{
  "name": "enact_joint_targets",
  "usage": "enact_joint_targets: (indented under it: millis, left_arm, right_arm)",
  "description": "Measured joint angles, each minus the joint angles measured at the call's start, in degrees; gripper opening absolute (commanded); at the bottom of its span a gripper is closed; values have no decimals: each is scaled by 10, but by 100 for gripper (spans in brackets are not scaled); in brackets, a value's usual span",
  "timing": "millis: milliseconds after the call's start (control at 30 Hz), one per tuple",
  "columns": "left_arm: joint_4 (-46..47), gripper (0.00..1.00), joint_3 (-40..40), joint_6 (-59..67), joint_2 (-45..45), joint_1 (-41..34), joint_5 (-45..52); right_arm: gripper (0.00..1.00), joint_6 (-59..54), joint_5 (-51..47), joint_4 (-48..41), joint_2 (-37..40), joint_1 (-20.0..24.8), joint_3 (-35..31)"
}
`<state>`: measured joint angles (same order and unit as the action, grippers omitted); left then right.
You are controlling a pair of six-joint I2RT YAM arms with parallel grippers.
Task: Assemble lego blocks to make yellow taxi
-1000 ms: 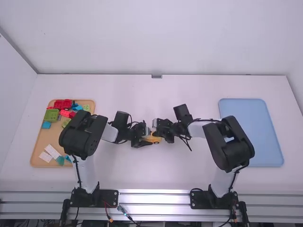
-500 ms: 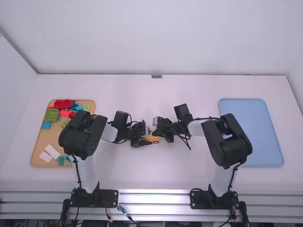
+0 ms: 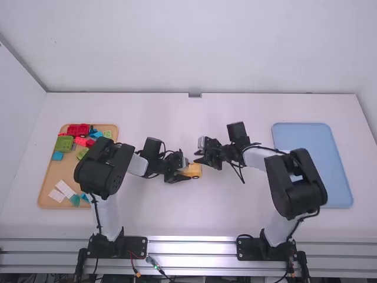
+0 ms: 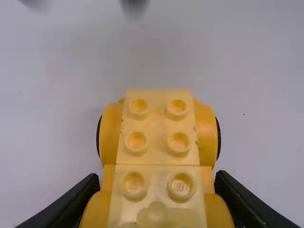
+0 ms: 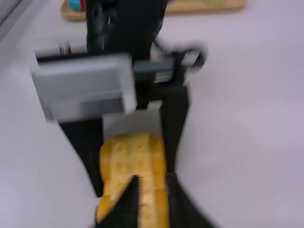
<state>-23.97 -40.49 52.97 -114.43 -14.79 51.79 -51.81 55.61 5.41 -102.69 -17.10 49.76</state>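
One yellow plastic brick car body (image 4: 157,149) sits near the middle of the white bench (image 3: 235,218), between the two black two-finger claws. The left claw (image 3: 186,171) is clamped on its sides. The right claw (image 3: 197,156) is near the body's other end, its fingers apart. Two black tyre edges show on the body, one each side; four round studs lie beyond a seam, with two more just on the near side.

Two trays lie on the bench: a tan rectangular one (image 3: 50,171) at the left and a pale blue rectangular one (image 3: 312,165) at the right. The tan tray holds one green boxy block (image 3: 63,143), two white flat pieces (image 3: 61,191), and red and blue pieces too crowded to count. White walls (image 3: 194,47) stand behind and at the left.
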Motion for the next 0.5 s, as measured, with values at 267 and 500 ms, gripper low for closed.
enact_joint_targets:
  millis: [267, 500]
  left_arm:
    - [45, 73, -34, 27, 0, 0, 0]
    - [79, 99, -55, 32, 0, 0, -8]
  right_arm:
    - [99, 107, -95, -43, 113, 34, 17]
    - [99, 134, -132, -73, 114, 38, 15]
